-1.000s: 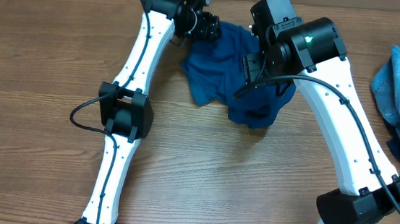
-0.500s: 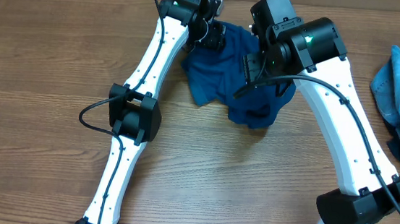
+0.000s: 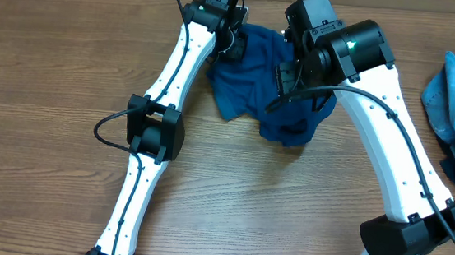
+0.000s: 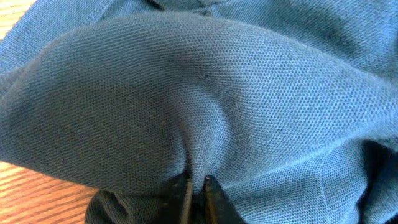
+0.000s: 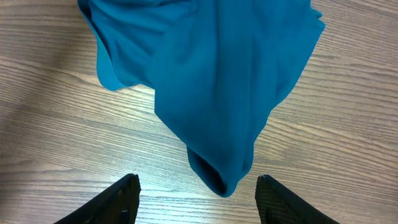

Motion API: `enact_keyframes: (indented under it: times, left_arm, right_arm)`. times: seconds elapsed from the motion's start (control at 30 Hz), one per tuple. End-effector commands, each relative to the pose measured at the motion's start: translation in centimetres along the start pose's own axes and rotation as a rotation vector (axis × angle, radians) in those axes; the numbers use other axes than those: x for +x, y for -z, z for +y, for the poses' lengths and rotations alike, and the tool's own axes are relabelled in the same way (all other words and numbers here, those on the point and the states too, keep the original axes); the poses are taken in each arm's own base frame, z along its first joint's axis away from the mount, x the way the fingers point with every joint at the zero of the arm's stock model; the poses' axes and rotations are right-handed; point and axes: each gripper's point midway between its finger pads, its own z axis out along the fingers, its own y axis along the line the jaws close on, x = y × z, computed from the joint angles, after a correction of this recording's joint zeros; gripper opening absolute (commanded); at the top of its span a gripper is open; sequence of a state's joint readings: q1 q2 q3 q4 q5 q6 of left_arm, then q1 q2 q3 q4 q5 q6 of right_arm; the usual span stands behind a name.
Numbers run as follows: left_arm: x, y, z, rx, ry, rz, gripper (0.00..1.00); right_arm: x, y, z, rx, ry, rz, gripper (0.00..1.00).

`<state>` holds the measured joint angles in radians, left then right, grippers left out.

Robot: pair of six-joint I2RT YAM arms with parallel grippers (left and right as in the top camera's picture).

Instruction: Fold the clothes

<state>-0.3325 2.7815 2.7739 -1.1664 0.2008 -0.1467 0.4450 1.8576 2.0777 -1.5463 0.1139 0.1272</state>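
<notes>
Near the bench's (image 3: 49, 87) far edge, only the left wrist view shows the left gripper (image 4: 196, 190) pinching a fold of the shirt (image 3: 248, 80); the right gripper (image 5: 198, 200) hangs spread wide.

The left arm reaches far forward, nearly straight, and the left gripper (image 4: 196, 194) has its fingertips pressed almost together on a ridge of the blue shirt (image 4: 205, 93). The right arm bends at the elbow. The right gripper (image 5: 198, 186) points downward with its fingers spread wide.
</notes>
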Motion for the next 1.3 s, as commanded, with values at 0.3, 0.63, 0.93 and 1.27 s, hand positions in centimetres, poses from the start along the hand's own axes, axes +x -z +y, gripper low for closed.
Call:
enact_keyframes:
  times: [0.3, 0.63, 0.93, 1.27]
  left_arm:
    - [-3.4, 16.5, 2.1, -0.175, 0.039, -0.206, 0.04]
    - [-1.1, 35.1, 5.4, -0.418, 0.110, -0.420, 0.04]
    - [1.1, 43.3, 9.5, -0.496, 0.214, -0.543, 0.04]
    - [1.7, 44.2, 11.6, -0.527, 0.257, -0.546, 0.04]
  right_arm:
    - [-0.3, 1.6, -0.1, -0.011, -0.010, -0.042, 0.63]
    - [-0.1, 1.6, -0.1, -0.010, -0.009, -0.034, 0.63]
    - [0.3, 1.6, -0.2, -0.008, -0.013, -0.016, 0.68]
    - [1.2, -1.1, 2.3, -0.138, -0.075, 0.047, 0.87]
